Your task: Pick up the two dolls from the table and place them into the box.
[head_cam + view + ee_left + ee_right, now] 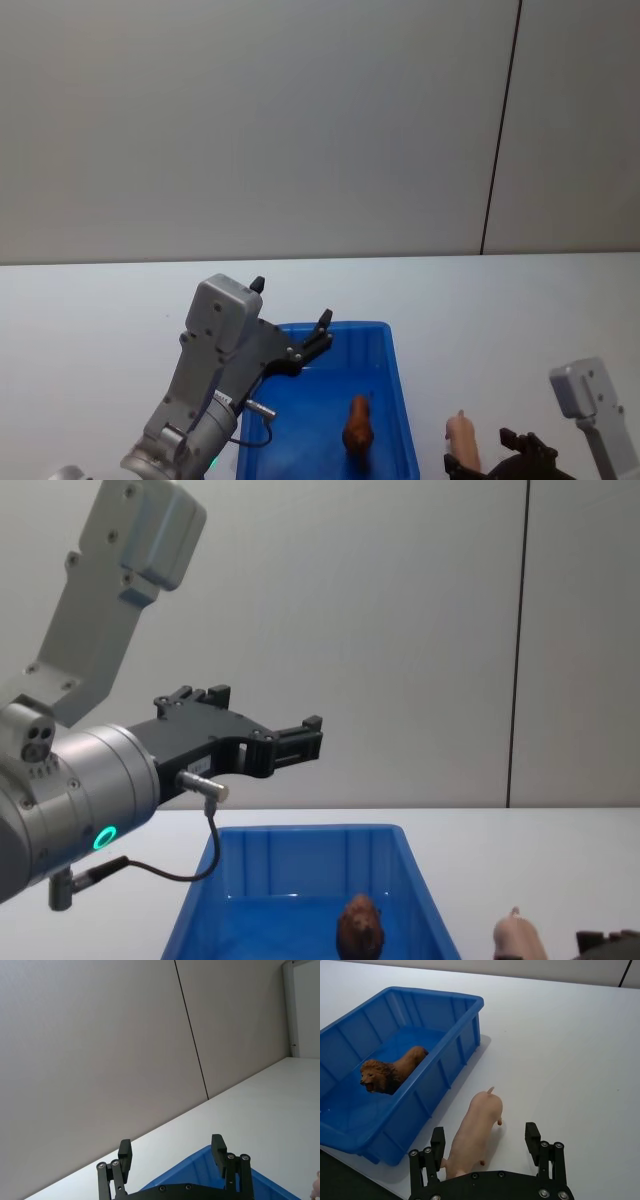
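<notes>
Right pincer [485,1130] spread either side of the pig [474,1132], lower centre; left pincer [171,1142] gaping above the box [470,1000], brown doll [395,1070] inside.

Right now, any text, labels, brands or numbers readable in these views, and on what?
No readable text anywhere.
White sticker on the left arm: too small to read.
Green ring light on that arm: a light, no characters.
Unmarked: bin, pig, brown toy animal, table.

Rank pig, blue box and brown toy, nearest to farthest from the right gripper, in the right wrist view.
1. The pig, framed by the open right gripper.
2. The blue box, to the pig's left.
3. The brown toy, inside the box.
</notes>
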You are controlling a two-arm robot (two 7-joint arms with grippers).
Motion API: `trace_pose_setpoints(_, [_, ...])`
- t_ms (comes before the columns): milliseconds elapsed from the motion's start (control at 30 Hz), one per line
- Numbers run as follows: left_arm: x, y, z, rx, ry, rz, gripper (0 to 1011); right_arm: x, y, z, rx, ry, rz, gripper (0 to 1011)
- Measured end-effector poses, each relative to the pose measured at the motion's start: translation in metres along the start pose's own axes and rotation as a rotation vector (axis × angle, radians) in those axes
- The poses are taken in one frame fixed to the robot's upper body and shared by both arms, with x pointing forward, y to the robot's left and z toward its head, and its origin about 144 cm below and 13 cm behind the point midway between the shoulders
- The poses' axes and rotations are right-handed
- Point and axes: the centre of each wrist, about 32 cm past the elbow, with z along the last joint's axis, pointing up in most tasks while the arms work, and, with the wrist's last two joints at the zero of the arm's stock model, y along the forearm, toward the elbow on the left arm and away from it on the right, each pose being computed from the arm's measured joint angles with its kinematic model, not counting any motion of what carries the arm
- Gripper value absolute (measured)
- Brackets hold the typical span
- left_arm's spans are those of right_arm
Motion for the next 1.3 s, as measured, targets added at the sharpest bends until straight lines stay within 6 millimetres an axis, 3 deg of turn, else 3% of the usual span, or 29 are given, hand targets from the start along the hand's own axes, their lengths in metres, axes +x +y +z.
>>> trace_pose_setpoints(267, [0.0,0.0,0.0,0.0,0.0,0.0,1003,0.0,0.008,-0.004,-0.015,0.026,0.017,842])
trace_pose_setpoints(433, [0.0,0.0,0.0,0.0,0.0,0.0,1003,0.0,0.012,-0.004,-0.019,0.036,0.017,704])
trace_pose_setpoints(567, [0.0,0.0,0.0,0.0,0.0,0.0,1003,0.0,0.014,-0.004,-0.018,0.041,0.011,535])
trace_pose_setpoints(800, [0.0,0.0,0.0,0.0,0.0,0.0,1003,0.001,0.016,-0.002,0.008,0.037,-0.011,362])
trace_pose_setpoints(1300, [0.0,0.0,0.0,0.0,0.0,0.0,1003,0.001,0.015,0.02,0.162,-0.01,-0.046,362])
